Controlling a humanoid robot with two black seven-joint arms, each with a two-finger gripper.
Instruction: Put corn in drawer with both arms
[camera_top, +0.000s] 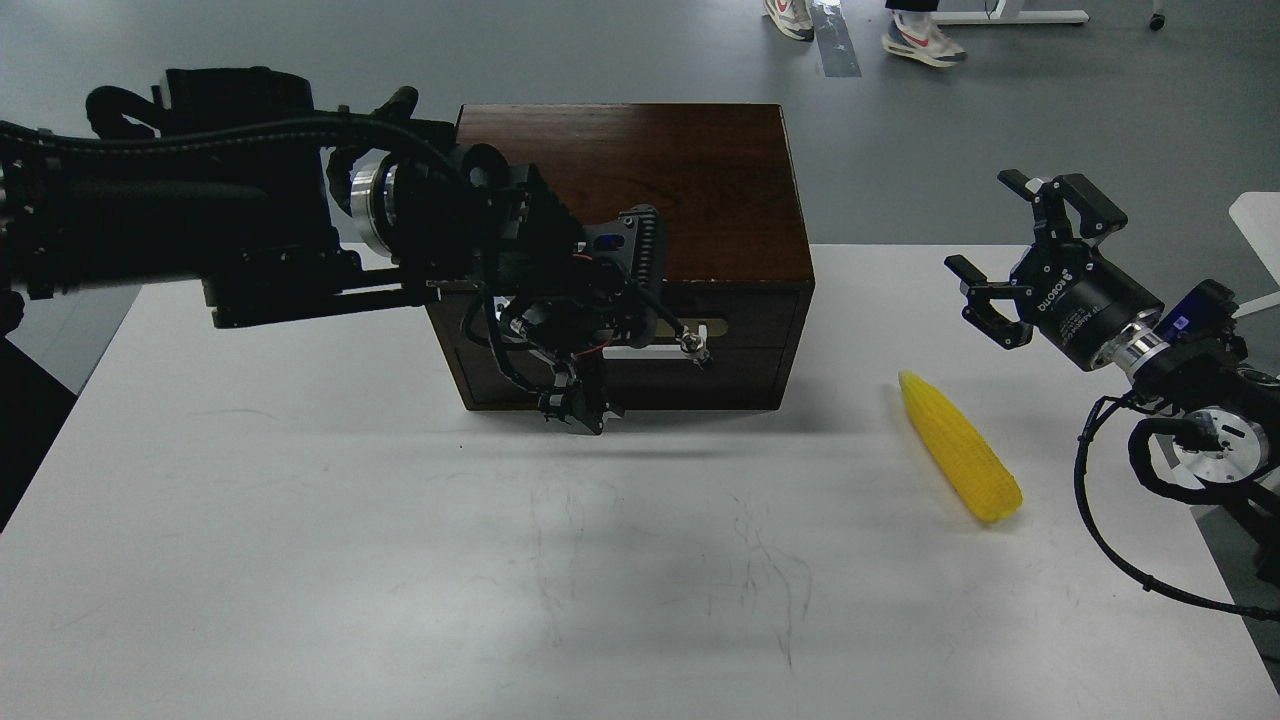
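Floor: grey, smooth, running behind the table; two feet in white trainers stand at the top edge, next to a strip of grey tape.
Table: white table, lightly scuffed with thin dark marks near the middle, filling the lower part of the head view.
Cabinet: boxy dark brown wooden cabinet standing on the far half of the table, left of centre, its top facing the camera.
Drawer: the drawer sits in the cabinet's front face, closed, with a pale bar handle and a brass plate partly hidden by the arm.
Left arm: black, cabled, with a silver wrist ring, coming in from the left edge across the cabinet's front.
Left gripper: left gripper hangs in front of the drawer's left half, fingers pointing down toward the table; it is dark and tangled with cables, so I cannot tell whether the fingers are spread or pressed together.
Corn: bright yellow corn cob lying flat on the table to the right of the cabinet, well apart from it, pointed tip toward the far side.
Right arm: enters from the right edge, with a loose cable looping below it.
Right gripper: right gripper hovers above and beyond the corn, fingers spread wide, holding nothing.
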